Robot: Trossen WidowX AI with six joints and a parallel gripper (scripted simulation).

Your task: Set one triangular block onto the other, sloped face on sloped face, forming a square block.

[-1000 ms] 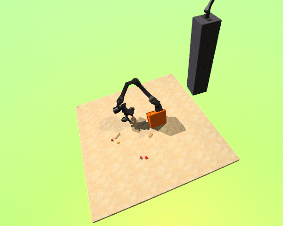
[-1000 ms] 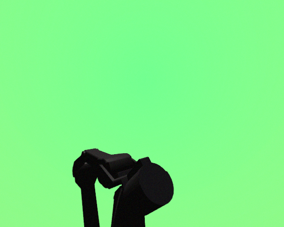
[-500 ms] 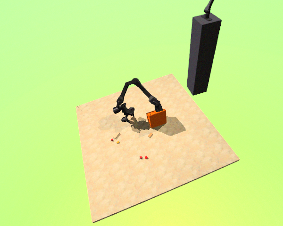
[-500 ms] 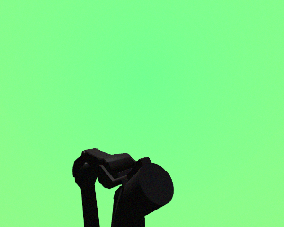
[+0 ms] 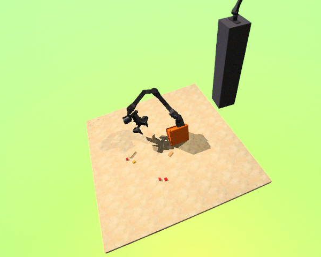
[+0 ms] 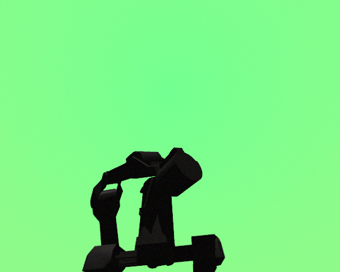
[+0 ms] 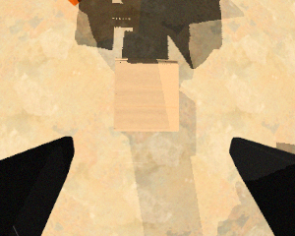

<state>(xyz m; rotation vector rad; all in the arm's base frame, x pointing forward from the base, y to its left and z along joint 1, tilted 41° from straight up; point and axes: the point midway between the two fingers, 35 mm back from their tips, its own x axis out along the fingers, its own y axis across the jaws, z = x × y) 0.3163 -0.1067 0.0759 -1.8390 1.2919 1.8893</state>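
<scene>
In the wrist view a pale tan block [image 7: 147, 94] lies on the table straight below my gripper [image 7: 154, 145]. A slanted line runs down its top near the right edge; I cannot tell whether it is one wedge or two stacked. My fingers stand wide apart at the lower left and lower right, clear of the block and above it. In the top view the gripper [image 5: 139, 127] hangs above the table left of the orange arm base [image 5: 177, 134], and this block is lost in the arm's shadow there. Another small tan block [image 5: 170, 153] lies apart, in front of the base.
A thin tan strip [image 5: 133, 154], a tiny red cube [image 5: 127, 158] and an orange cube [image 5: 134, 161] lie front left. Two red cubes [image 5: 162, 179] lie nearer the front. A tall dark pillar [image 5: 230, 60] stands off the table's back right. The exterior view shows only the arm's silhouette [image 6: 164, 187].
</scene>
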